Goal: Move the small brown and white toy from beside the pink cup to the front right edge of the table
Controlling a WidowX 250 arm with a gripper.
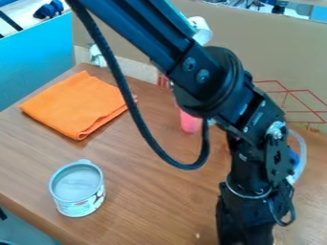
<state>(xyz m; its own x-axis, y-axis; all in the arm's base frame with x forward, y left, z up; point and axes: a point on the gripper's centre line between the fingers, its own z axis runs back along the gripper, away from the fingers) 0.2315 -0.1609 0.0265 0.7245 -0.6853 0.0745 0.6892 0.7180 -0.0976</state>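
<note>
one gripper (246,228) — hold unclear, one can (79,206), cloth (76,104)

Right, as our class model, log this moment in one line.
tool: near bottom edge, right of centre | can: upright on table, front left | orange cloth: folded, beyond can | pink object: partly hidden behind arm

Free strip of desk (150,191) between can (78,189) at near left and arm (239,119) at right. Second gap between can and folded orange cloth (76,105), far left. Cable (144,131) hangs in loop above middle, is obstacle. Pink object (190,122) stands behind loop. Cardboard wall (287,62) closes far side; blue panel (38,60) closes far left.
</note>
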